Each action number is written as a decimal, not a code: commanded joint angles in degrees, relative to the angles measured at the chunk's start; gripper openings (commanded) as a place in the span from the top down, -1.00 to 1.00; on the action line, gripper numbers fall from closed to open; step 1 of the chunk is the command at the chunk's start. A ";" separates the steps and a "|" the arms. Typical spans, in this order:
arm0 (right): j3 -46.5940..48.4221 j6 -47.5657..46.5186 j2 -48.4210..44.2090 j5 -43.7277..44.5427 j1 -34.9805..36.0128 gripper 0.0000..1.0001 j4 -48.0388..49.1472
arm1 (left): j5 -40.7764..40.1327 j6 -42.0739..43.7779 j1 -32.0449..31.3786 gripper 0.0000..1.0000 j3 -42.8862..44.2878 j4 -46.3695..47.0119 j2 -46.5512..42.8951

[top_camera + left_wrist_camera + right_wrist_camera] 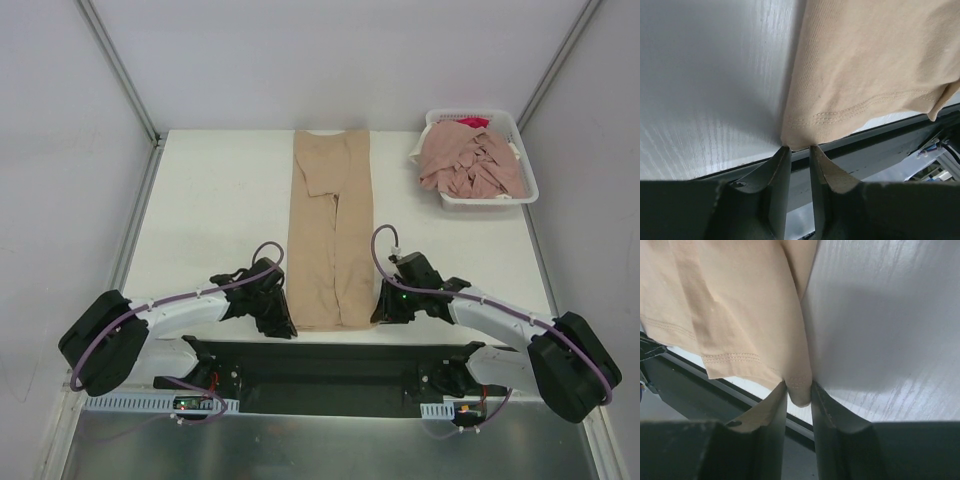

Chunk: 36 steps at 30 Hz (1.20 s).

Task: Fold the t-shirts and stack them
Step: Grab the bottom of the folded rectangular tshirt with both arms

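A tan t-shirt [330,230] lies folded into a long narrow strip down the middle of the white table, its hem at the near edge. My left gripper [283,322] sits at the hem's near left corner. In the left wrist view the gripper [800,147] has closed to a narrow gap, with the stitched corner of the tan cloth [865,65] caught between its tips. My right gripper [380,315] is at the near right corner. In the right wrist view it [799,385] pinches a fold of the hem [730,300] between its fingers.
A white lattice basket [485,202] stands at the back right, holding a crumpled pile of dusty pink t-shirts [470,165]. A black rail [330,365] runs along the table's near edge just in front of both grippers. Grey walls stand on both sides.
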 commanded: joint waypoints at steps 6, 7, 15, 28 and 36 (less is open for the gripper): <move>-3.90 2.28 -0.80 -0.20 -0.06 0.64 0.34 | -3.11 -0.09 -0.58 0.50 0.39 -1.08 3.41; -3.99 2.46 -0.89 -0.47 -0.14 0.67 0.26 | -3.46 -0.18 -0.58 0.53 0.30 -1.08 3.33; -5.39 2.73 -1.16 -3.28 0.12 0.76 -0.10 | -5.31 0.96 -0.58 1.00 0.48 -1.17 3.07; -0.31 0.01 -9.85 -3.46 2.06 0.90 -9.57 | -5.04 5.35 -0.84 1.00 -0.76 -1.08 -12.23; 13.73 -4.65 -4.15 2.33 -0.66 0.92 -14.25 | -11.63 13.25 -0.58 1.00 9.78 -0.99 -7.23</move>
